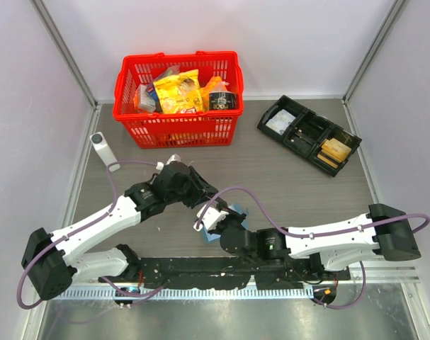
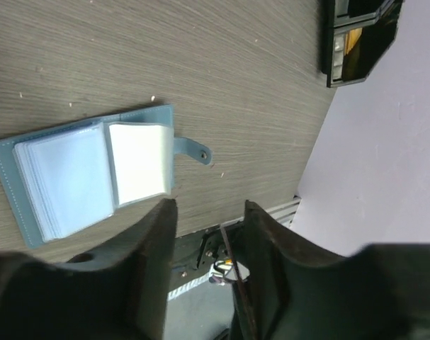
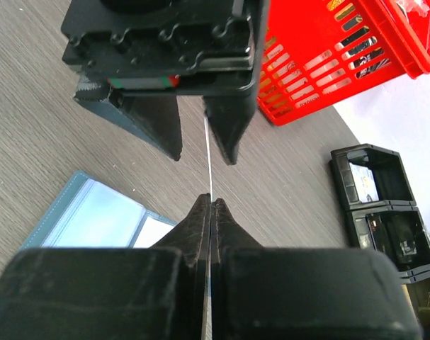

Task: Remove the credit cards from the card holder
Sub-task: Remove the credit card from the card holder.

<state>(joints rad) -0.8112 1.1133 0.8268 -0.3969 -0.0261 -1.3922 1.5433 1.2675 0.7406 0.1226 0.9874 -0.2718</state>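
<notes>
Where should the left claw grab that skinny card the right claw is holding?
Probably by its free end, coming from opposite the right gripper, one left gripper finger on each flat face. The thin pale card is pinched at one end and far too slim to squeeze by its edges.

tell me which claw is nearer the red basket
Left. The left claw sits toward the red basket; the right claw, pinching a credit card, faces it from farther away.
</notes>
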